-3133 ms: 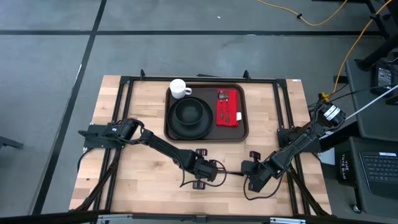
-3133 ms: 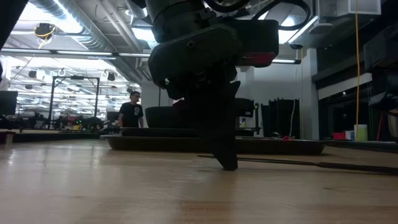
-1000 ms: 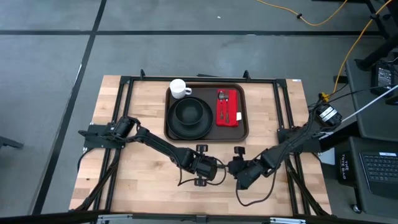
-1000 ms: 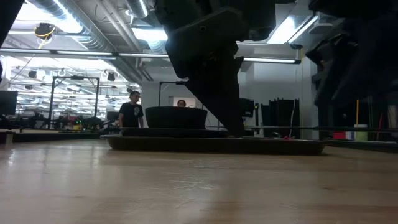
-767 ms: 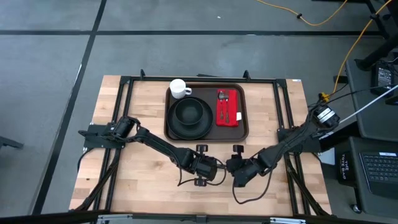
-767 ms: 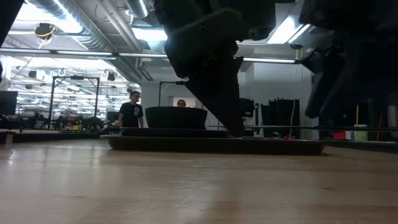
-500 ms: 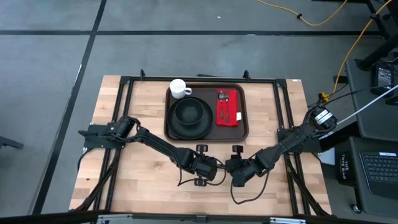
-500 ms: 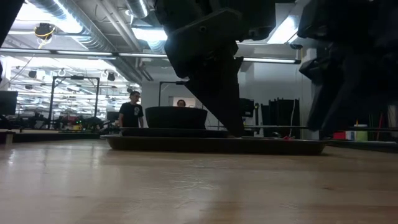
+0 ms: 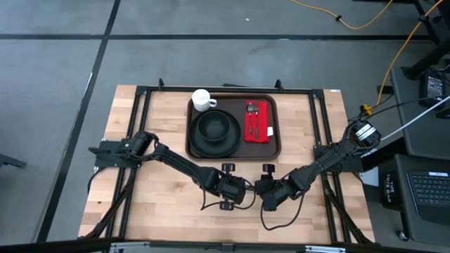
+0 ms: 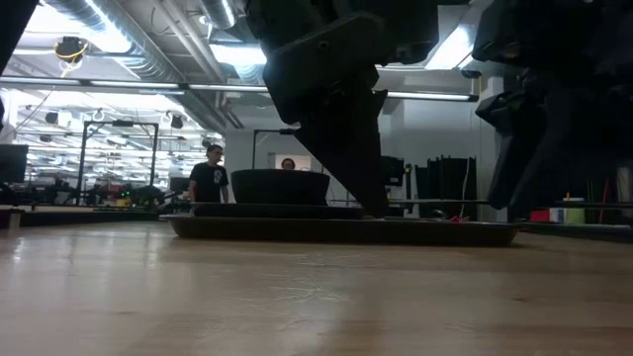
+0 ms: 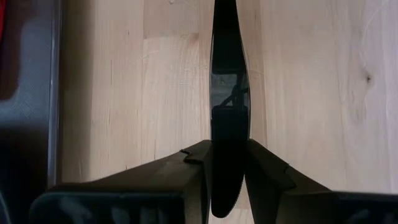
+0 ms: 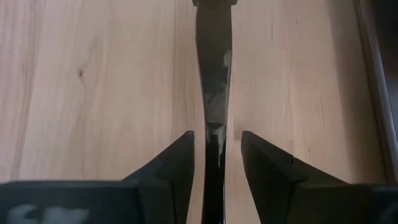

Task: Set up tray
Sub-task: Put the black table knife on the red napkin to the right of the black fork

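The right tool (image 9: 261,190) has slid in beside the left tool (image 9: 242,190), near the tabletop's (image 9: 162,204) middle. The left tool is clenched on a dark knife (image 11: 228,112); the right tool's fingers (image 12: 267,168) sit apart around it. The tray (image 9: 275,151) lies near the back edge.

2 dark jointed arms, black cables

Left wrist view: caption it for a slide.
Left gripper shut on a slim dark utensil above the pale wooden table.
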